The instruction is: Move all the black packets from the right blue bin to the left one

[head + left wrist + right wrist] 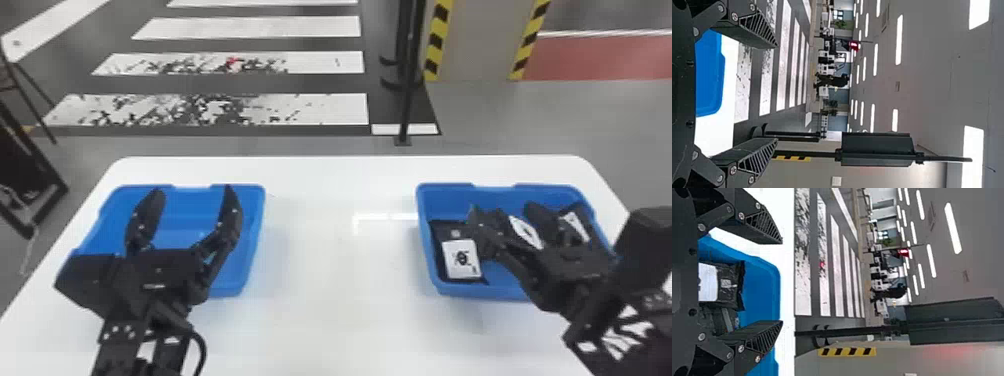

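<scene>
The robot's left tool (pixel 194 192) hangs released over the left blue bin (pixel 253 225), its two black fingers spread wide and pointing toward the far side of the worktop (pixel 340 280). At the other end, the right tool (pixel 502 210) is over the right blue bin (pixel 434 200), likewise released, its fingers parted above the black packets.

From the right wrist view, the gap of the right tool (pixel 781 282) is broad, with one white-labeled packet (pixel 727 284) lying in the bin and part of another packet (pixel 728 319) beside it.

The head view shows three white labels in the right blue bin: one on a black packet (pixel 461 257) along the wall nearer the left blue bin, one on a partly hidden packet (pixel 525 232) seen between the fingers, and one on a packet (pixel 577 225) toward the outer wall.

Both bins sit well apart on the white worktop. Beyond its far edge, worn white stripes (pixel 300 27) cross a dark floor, a black post (pixel 407 100) stands upright, and a pillar (pixel 480 40) wears yellow-and-black edging beside a red floor patch (pixel 600 57).
</scene>
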Controlling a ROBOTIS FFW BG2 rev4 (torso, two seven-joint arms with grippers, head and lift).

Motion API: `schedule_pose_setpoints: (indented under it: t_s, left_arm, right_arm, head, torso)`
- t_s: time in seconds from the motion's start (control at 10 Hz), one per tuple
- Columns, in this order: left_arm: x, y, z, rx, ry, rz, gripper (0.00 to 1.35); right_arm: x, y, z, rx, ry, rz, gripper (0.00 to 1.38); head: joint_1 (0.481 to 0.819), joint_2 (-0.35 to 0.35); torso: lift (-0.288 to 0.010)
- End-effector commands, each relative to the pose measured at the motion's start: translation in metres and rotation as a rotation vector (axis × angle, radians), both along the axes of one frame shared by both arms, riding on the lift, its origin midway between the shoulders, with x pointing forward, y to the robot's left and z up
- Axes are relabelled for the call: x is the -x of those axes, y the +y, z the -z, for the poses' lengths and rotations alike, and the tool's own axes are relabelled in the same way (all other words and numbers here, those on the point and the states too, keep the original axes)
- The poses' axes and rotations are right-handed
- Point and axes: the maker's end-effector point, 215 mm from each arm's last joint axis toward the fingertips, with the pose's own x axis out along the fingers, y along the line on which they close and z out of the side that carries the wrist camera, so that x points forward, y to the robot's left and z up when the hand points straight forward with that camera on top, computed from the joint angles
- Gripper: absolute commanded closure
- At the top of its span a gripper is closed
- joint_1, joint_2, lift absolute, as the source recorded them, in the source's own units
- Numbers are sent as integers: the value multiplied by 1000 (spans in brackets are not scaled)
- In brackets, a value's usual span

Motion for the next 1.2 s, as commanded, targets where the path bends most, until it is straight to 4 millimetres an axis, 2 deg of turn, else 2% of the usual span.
schedule_pose_setpoints:
  t_s: [0.0,0.2,0.4,0.9,1.1]
  left_arm:
    - [0,-1,0,-1,-1,3,220]
    - [0,-1,0,-1,-1,3,220]
    - [0,0,-2,-2,-11,3,220]
    - [2,1,-2,2,-28,0,220]
    - [1,1,1,7,-17,0,220]
  right_arm:
    - [2,3,22,18,91,-17,332]
    - [3,3,47,33,187,-21,335]
    - [-1,7,60,47,230,-34,334]
    - [-5,9,110,46,370,-69,340]
    - [-7,13,114,47,376,-77,340]
  head:
    - [695,61]
    - [695,64]
    - [695,65]
    - [695,73]
    - [695,74]
  torso:
    - [-168]
    - [-168]
    - [-168]
    - [-168]
    - [-168]
